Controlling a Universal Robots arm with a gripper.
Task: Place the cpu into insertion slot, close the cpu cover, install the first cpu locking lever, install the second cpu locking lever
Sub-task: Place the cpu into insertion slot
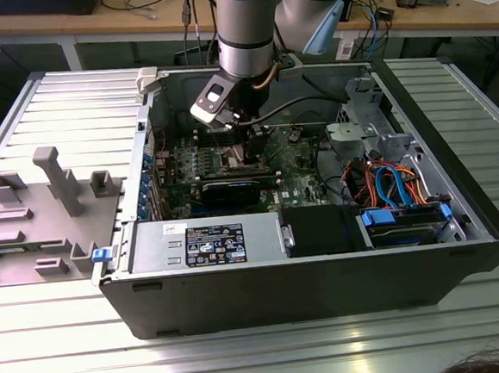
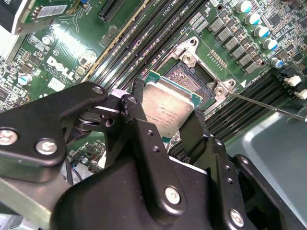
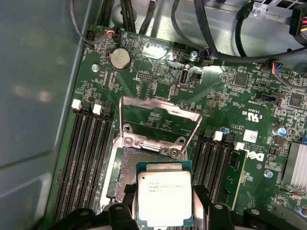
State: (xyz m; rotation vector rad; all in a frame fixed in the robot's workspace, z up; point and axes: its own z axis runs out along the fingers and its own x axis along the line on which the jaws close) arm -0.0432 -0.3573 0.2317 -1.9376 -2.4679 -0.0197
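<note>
Pincer (image 2: 165, 117) clamping flat silvery cpu (image 3: 164, 199), over dark square insertion slot (image 3: 127, 170), cpu cover (image 3: 149, 143) raised

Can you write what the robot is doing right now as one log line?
gripper: shut on cpu | cpu: held over slot, not seated | cover: open

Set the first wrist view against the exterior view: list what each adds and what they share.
First wrist view: the cpu held in the gripper over the slot, the cover raised, and a coin cell. Exterior view: the arm, the power supply, blue and orange cables, and a grey fixture at the exterior view's left. Both: the green board.
</note>
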